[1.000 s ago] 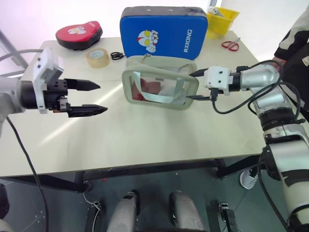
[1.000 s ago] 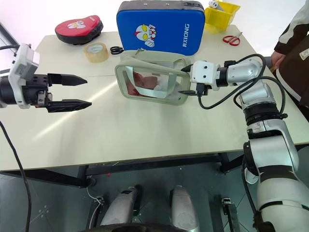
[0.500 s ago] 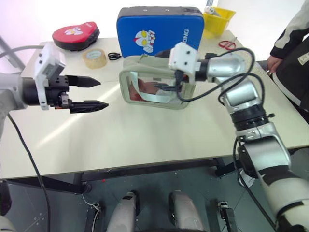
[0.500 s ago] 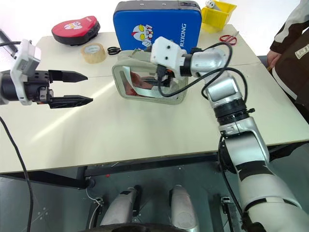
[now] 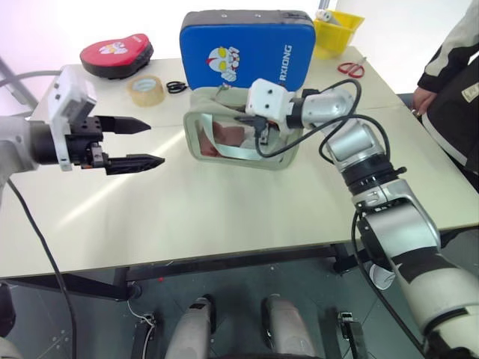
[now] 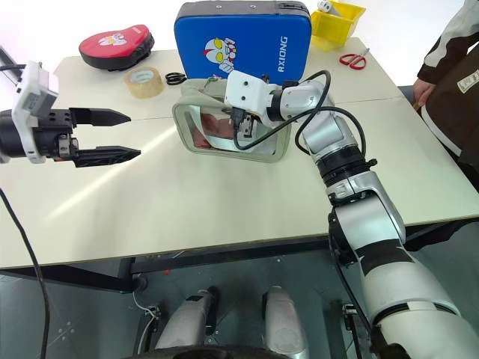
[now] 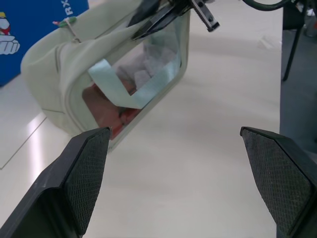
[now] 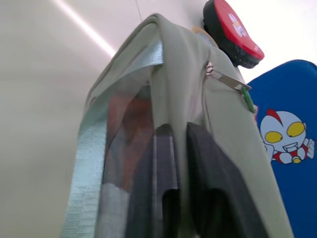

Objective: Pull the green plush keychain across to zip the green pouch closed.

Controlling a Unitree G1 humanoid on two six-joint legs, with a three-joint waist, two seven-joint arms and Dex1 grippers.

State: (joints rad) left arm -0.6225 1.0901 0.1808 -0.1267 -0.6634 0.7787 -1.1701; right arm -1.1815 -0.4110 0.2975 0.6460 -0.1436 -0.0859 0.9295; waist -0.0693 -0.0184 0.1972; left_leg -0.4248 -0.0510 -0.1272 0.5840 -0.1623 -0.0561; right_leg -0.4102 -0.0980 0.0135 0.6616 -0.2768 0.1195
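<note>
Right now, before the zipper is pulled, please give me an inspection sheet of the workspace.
Surface: pale table, glare streak across it.
Job's things: green pouch stands mid-table, red contents behind its clear window; a metal zipper pull with a small green bit lies at its top. The plush charm itself I cannot make out.
Clutter: blue cartoon pad behind the pouch, red pad, tape roll, black scissors, red scissors, yellow bin.
Grippers: left gripper open, apart from the pouch; right gripper shut on the pouch's top edge.
Cables: black cable loops along the right arm.
Surroundings: a person stands beside the table.
</note>
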